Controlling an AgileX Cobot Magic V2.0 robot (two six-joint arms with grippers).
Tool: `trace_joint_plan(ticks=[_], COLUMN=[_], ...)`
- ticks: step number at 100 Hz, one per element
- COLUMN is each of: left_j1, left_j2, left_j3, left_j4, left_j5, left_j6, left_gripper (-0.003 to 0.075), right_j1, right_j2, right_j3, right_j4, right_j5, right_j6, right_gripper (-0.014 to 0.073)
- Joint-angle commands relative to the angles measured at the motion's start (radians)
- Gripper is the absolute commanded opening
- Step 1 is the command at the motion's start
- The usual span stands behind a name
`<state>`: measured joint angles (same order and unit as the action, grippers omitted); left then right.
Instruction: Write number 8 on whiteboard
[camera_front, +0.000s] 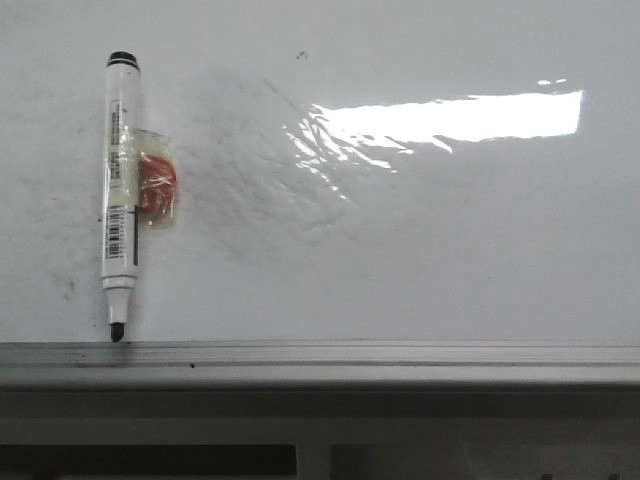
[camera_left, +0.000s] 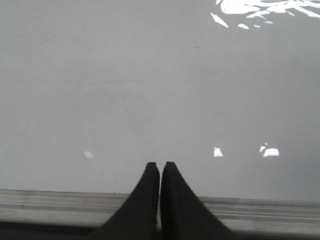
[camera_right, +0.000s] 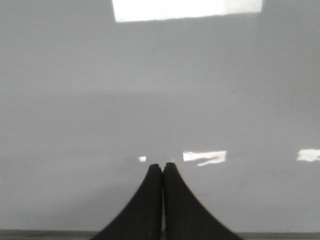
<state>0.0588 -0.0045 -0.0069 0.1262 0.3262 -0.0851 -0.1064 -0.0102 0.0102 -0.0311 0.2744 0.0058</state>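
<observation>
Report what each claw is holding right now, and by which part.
Nothing. The left claw and right claw are both shut on nothing. The marker lies uncapped and untouched on the whiteboard.

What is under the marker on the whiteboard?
The marker lies flat on the whiteboard, tip at the grey rail. Clear tape with an orange piece is stuck to its barrel. No 8 shows; anything beneath the barrel is hidden.
</observation>
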Motion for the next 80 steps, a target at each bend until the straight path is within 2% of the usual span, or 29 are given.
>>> trace_joint_plan(ticks=[1,8,19,37,64,80], left_j1=[-0.008,-0.008,-0.008,-0.008,-0.008,-0.008], left_j2=[-0.027,-0.027,-0.027,-0.027,-0.027,-0.023], left_j3=[0.04,0.04,0.04,0.04,0.038,0.008], left_j4=[0.004,-0.049,-0.291,-0.294,-0.343,-0.377], left_j5=[-0.095,-0.127,-0.183,-0.253,-0.461,-0.465], left_j6=[-0.001,-0.001,0.009,0.013,0.013,0.013], left_gripper=[-0.002,-0.002,-0.002,-0.002,-0.002,-0.002], right_j1=[-0.005,-0.005,-0.005,-0.005,-0.005,0.014], right_j2=[-0.022,-0.022,-0.022,-0.021,0.031,0.089], right_j3=[0.014,0.014,0.014,0.014,-0.012,-0.063], right_j4=[-0.006,-0.002,0.019,0.054,0.116,0.116], right_j5=[-0.126,-0.159,-0.205,-0.252,-0.229,-0.185], right_j6=[-0.006,-0.006,-0.006,0.021,0.021,0.021], right_gripper=[-0.0064,-0.0063,-0.0064,-0.0063,-0.0063,-0.0063])
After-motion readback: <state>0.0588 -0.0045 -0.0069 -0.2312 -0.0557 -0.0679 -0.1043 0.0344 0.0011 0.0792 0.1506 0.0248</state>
